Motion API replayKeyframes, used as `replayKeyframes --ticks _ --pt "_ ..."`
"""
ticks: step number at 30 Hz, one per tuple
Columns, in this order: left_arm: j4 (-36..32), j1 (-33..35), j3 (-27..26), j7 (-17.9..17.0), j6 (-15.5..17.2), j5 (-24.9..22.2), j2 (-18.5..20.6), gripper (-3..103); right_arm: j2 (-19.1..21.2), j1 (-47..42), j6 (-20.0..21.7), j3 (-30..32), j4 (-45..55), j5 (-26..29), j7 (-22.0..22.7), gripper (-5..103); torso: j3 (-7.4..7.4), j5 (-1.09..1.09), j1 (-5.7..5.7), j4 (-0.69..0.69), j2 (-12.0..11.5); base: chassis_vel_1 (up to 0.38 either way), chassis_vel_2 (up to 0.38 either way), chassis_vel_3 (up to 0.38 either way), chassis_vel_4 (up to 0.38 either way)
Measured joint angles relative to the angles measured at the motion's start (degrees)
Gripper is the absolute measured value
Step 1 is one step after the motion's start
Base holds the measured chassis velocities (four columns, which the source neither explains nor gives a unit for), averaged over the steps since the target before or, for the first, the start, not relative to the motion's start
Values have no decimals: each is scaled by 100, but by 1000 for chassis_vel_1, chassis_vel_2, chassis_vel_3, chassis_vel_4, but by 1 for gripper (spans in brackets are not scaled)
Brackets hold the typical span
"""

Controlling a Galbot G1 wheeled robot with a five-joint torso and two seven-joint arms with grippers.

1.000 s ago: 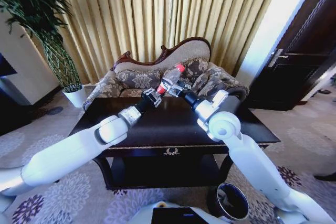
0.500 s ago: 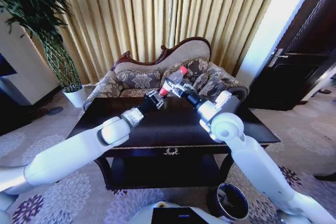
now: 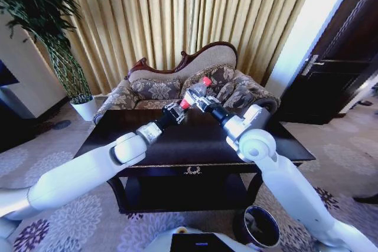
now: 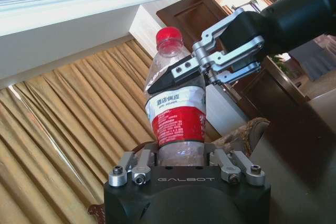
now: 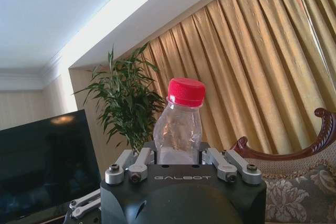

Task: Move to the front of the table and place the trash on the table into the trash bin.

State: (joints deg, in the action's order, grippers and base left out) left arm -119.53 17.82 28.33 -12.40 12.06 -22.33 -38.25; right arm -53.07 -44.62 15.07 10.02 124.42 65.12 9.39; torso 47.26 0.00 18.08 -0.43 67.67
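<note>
Since a second ago the bottle (image 3: 194, 93) has kept about the same height and tilt, and both arms have crept slightly right with it above the far middle of the table (image 3: 283, 137). Handover step: left gripper (image 3: 179, 108) clamps the bottle's lower end, right gripper (image 3: 199, 102) pinches it higher up near the shoulder, red cap pointing up and away; the left wrist view shows both sets of fingers on the plastic at once. Judged next need: left lets go cleanly so the right arm alone can swing the bottle back to the trash bin (image 3: 258, 226), which sits on the carpet near-right, beside the table's front right leg. In the way: the table's near edge and the right arm's own elbow, which hangs over the bin. Sofa (image 3: 177, 84) just behind the table, potted plant (image 3: 56, 39) far left, dark door (image 3: 336, 57) right.
</note>
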Motion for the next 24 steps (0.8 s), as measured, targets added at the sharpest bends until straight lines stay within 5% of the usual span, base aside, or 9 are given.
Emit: replayKeyframes --ticks 16,24 --pt "-142 50 -109 -19 -25 -238 109 96 44 -7 -28 344 -378 -90 -5 26 0 0 0 0 0 0 0 0 0" --pt "-116 305 -804 -272 99 -825 202 100 100 -173 -83 734 -652 -287 -31 26 0 0 0 0 0 0 0 0 0"
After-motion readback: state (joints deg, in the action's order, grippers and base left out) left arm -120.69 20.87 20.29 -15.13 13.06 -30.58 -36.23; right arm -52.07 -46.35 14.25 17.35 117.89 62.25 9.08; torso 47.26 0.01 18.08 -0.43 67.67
